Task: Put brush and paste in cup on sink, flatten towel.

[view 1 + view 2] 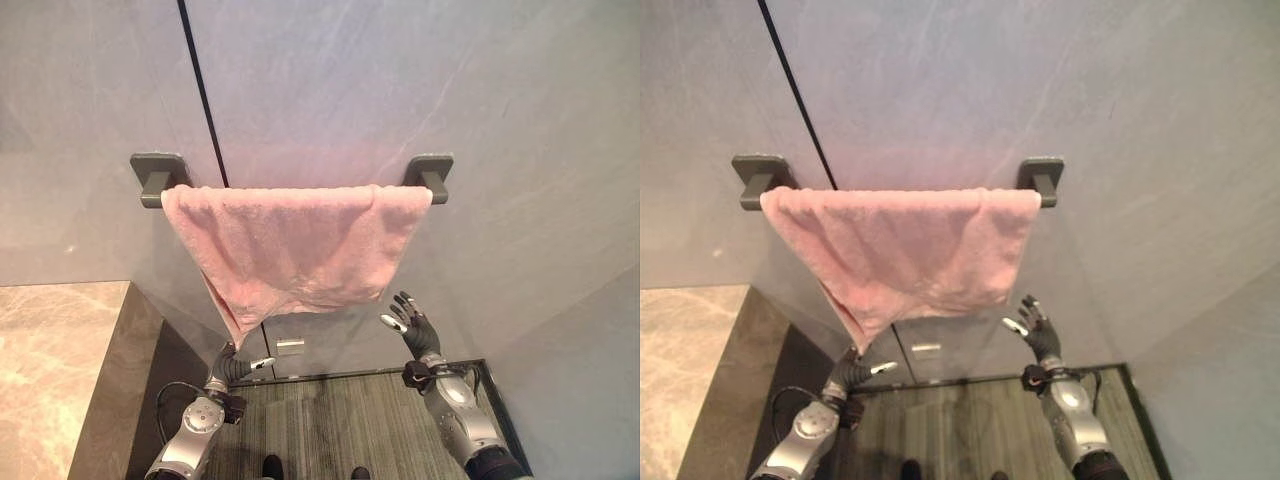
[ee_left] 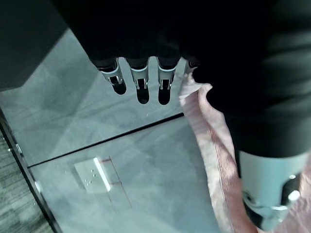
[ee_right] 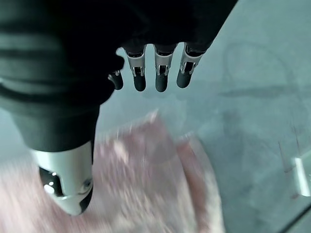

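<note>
Towel: pink terry-cloth towel [image 1: 300, 250] draped over the rail, bunched rather than flat; its lower edge runs slanted, with the longest point hanging down at the robot's left side
Rail: dark grey wall-mounted towel rail, carried on two square brackets, left bracket [image 1: 158, 175] and right bracket [image 1: 430, 172]; the towel covers the bar between them
Wall: pale grey stone-look wall panels [image 1: 420, 80] behind the towel, with a thin black vertical joint [image 1: 203, 95] running down behind the towel's left part
Left robot hand: left robot hand [image 1: 243, 366] sits directly below the towel's lowest hanging point, fingers [image 2: 142, 87] extended in a row toward the wall; the towel's pink edge lies beside the thumb in the left wrist view, whether it is touching cannot be told; no pinch on the cloth is visible
Right robot hand: right robot hand [image 1: 412, 325] is raised below the towel's right lower corner, near it but apart, fingers spread and straight, holding nothing
Wall plate: small pale rectangular plate [image 1: 290, 346] on the wall below the towel, between the two robot hands
Tabletop: beige marble-look tabletop [image 1: 50, 370] with a dark grey edge, below and to the left of the towel
Floor: grey striped floor [image 1: 330, 425] under the towel
</note>
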{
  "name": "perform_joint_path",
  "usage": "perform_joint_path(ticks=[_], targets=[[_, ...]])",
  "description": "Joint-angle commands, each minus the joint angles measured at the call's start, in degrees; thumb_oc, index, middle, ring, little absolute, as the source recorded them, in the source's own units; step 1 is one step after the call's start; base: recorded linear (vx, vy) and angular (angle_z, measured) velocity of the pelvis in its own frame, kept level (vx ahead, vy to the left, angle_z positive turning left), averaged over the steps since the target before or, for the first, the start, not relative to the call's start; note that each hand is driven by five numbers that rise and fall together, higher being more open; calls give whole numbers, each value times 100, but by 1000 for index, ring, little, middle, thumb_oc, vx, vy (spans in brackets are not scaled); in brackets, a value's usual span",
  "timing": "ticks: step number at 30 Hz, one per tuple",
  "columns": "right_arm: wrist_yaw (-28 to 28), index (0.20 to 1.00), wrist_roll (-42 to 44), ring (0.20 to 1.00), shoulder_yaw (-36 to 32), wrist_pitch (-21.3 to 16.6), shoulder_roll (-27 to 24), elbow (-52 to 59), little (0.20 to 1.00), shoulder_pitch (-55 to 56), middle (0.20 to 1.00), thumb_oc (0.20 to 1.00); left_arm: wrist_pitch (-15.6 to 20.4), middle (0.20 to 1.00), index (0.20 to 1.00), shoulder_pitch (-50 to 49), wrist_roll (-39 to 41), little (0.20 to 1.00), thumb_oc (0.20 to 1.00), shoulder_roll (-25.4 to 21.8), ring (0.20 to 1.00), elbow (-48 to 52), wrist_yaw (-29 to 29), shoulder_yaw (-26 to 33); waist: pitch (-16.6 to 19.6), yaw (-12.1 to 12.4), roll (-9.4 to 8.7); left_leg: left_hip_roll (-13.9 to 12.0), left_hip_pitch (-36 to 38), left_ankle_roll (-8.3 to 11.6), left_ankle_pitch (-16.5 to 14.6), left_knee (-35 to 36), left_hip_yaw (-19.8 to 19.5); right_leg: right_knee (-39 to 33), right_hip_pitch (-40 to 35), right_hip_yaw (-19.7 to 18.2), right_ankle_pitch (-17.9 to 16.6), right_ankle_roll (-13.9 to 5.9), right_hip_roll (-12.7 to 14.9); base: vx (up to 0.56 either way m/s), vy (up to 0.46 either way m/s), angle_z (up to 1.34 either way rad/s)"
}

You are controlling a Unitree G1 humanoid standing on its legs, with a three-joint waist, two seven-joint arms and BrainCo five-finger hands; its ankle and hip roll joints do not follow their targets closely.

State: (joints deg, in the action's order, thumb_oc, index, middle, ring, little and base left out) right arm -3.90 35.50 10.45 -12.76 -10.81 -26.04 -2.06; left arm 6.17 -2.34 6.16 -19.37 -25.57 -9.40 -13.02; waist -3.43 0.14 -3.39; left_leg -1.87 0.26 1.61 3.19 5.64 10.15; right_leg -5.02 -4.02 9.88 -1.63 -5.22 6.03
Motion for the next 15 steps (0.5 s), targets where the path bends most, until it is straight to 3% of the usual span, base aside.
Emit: perform_joint_path(ticks=[1, 2, 3, 4, 6, 7, 8, 9, 10, 12, 13, 14, 15], targets=[[-681, 1000, 22, 1000, -376, -377, -76, 81, 1000, -75, 1000, 1000, 333, 1000, 1000, 189, -5, 1000, 1000, -52, 1000, 111, -519, 234, 238, 80, 169, -529, 111, 450, 182, -64, 410, 189, 107, 168, -533, -528, 488, 0, 0, 0], [-1190, 1000, -693, 1000, -579, -383, -197, 232, 1000, 32, 1000, 1000, 419, 1000, 1000, 157, -96, 1000, 1000, -127, 1000, 337, -778, 416, 220, 75, 176, -533, 156, 449, 156, -64, 411, 205, 76, 165, -510, -538, 491, 0, 0, 0], [-1205, 1000, -708, 1000, -578, -372, -190, 249, 1000, 38, 1000, 1000, 414, 1000, 1000, 154, -98, 1000, 1000, -129, 1000, 345, -779, 418, 233, 75, 174, -534, 133, 447, 173, -64, 411, 202, 98, 163, -526, -534, 490, 0, 0, 0], [-1887, 1000, -1812, 1000, -850, -504, -427, 680, 1000, 191, 1000, 1000, 559, 1000, 1000, 116, -830, 1000, 1000, -282, 1000, 655, -1440, 634, 232, 50, 178, -540, 161, 446, 153, -64, 415, 237, 86, 155, -507, -543, 500, 0, 0, 0], [-2635, 1000, -2830, 1000, -1119, -438, -696, 1238, 1000, 271, 1000, 1000, 591, 1000, 1000, 111, -1494, 1000, 1000, -471, 1000, 1047, -1970, 867, 237, 34, 175, -544, 204, 446, 128, -64, 424, 277, 61, 136, -471, -545, 499, 7, 4, -2], [-2637, 1000, -2833, 1000, -1118, -435, -695, 1242, 1000, 274, 1000, 1000, 590, 1000, 1000, 109, -1494, 1000, 1000, -471, 1000, 1049, -1970, 867, 243, 34, 175, -544, 198, 446, 130, -64, 424, 277, 67, 136, -473, -545, 498, 14, 11, -4], [-2958, 1000, -3956, 1000, -1254, -451, -1024, 1670, 1000, 366, 1000, 1000, 704, 1000, 1000, 64, -2092, 1000, 1000, -638, 1000, 1398, -2369, 1113, 254, 14, 167, -550, 242, 450, 103, -64, 428, 297, 44, 127, -432, -548, 502, 0, 0, 0], [-2960, 1000, -3958, 1000, -1253, -449, -1022, 1672, 1000, 367, 1000, 1000, 703, 1000, 1000, 61, -2093, 1000, 1000, -638, 1000, 1400, -2369, 1114, 260, 13, 167, -551, 234, 450, 106, -64, 428, 296, 51, 126, -435, -547, 501, 26, 10, -4], [-3310, 1000, -5197, 1000, -1259, -322, -1443, 2086, 1000, 360, 1000, 1000, 736, 1000, 1000, 18, -2810, 1000, 1000, -904, 1000, 1804, -2711, 1276, 271, 19, 147, -555, 250, 460, 91, -64, 434, 306, 44, 126, -405, -554, 500, 27, 3, -6], [-3415, 1000, -5747, 1000, -1204, -178, -1663, 2226, 1000, 382, 1000, 1000, 712, 1000, 1000, 4, -3145, 1000, 1000, -1030, 1000, 1976, -2825, 1316, 269, 20, 139, -557, 262, 465, 81, -64, 433, 309, 33, 128, -390, -560, 505, 9, 0, -13], [-3569, 1000, -6804, 1000, -1115, 118, -2086, 2437, 1000, 419, 1000, 1000, 593, 1000, 1000, -42, -3999, 1000, 1000, -1389, 1000, 2114, -3124, 1410, 280, 34, 129, -564, 263, 471, 71, -64, 430, 305, 32, 121, -383, -569, 507, 36, -4, -16], [-3165, 1000, -7920, 1000, -1126, 149, -2831, 3190, 1000, 338, 1000, 1000, 250, 1000, 1000, -181, -5173, 1000, 1000, -2006, 1000, 2768, -3129, 1792, 310, 100, 96, -566, 296, 493, -4, -64, 421, 282, -1, 127, -331, -600, 499, 30, -4, -14], [-3117, 1000, -7932, 1000, -1139, 158, -2822, 3256, 1000, 358, 1000, 1000, 234, 1000, 1000, -236, -5199, 1000, 1000, -1983, 1000, 2844, -3090, 1847, 302, 86, 98, -565, 279, 485, 36, -64, 428, 283, 19, 122, -363, -590, 499, 27, -3, -6]])
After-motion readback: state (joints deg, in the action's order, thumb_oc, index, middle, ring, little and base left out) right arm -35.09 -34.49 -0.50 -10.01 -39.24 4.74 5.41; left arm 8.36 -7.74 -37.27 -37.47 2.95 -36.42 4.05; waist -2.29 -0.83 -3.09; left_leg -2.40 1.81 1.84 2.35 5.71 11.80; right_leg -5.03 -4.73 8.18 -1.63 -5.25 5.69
